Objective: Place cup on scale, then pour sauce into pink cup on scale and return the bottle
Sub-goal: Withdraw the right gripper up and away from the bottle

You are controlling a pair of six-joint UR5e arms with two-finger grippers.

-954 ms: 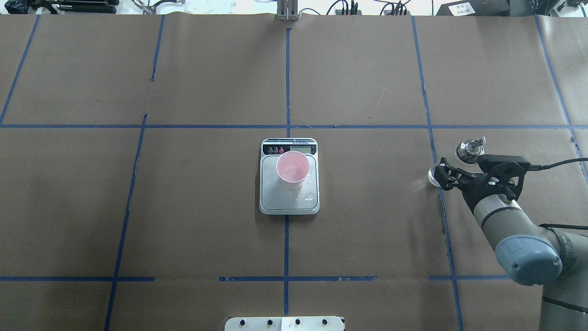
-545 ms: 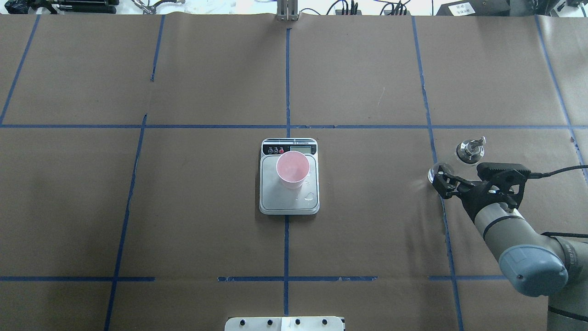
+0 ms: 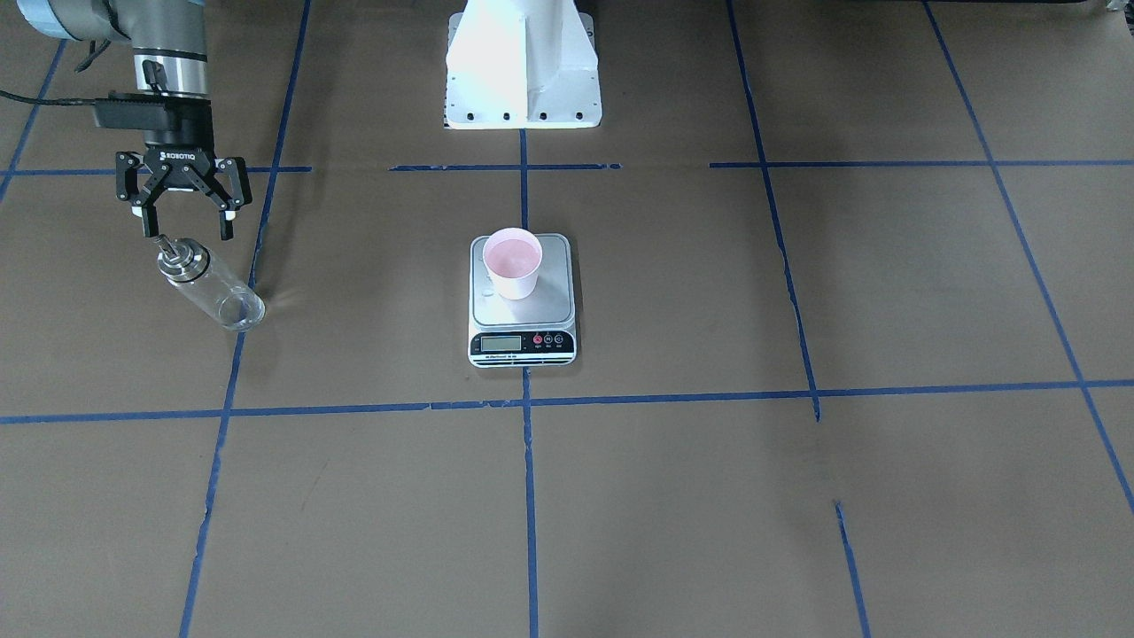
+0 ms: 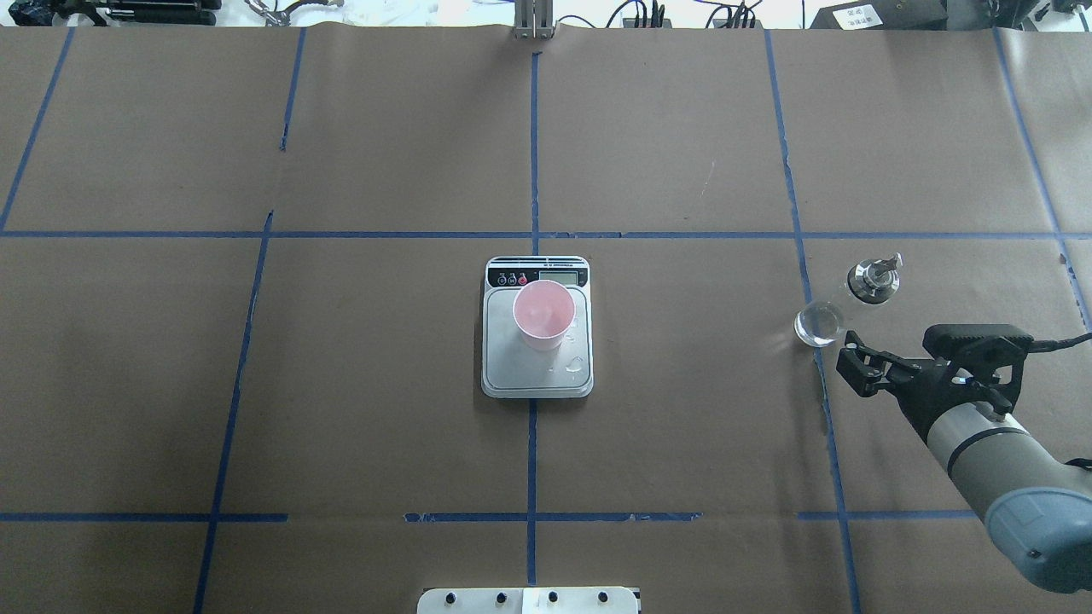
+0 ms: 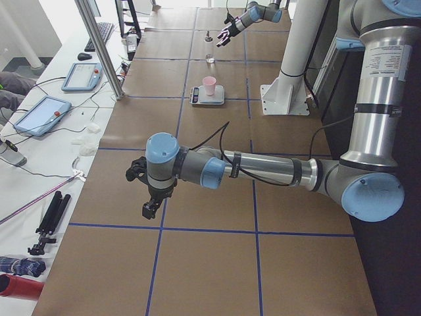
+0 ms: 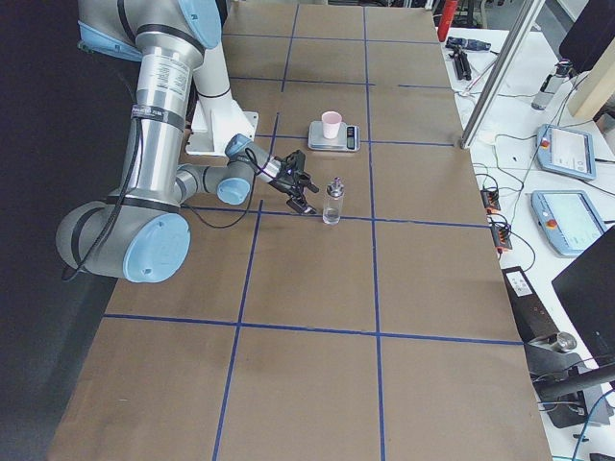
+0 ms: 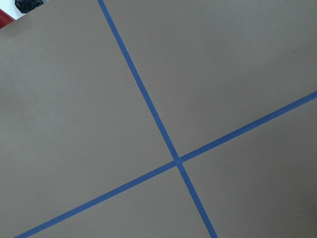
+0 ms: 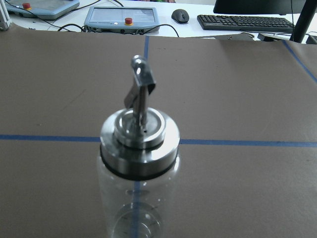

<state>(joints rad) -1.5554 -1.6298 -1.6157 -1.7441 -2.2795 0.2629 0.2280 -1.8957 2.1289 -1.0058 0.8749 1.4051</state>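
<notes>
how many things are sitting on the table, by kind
cup: 1
scale: 1
bottle: 1
total: 3

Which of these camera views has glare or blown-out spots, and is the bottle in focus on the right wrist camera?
Front-facing view: the white robot base is blown out. Right wrist view: the bottle is slightly out of focus, with bright highlights on its metal top. Left wrist view: even light, no glare.
</notes>
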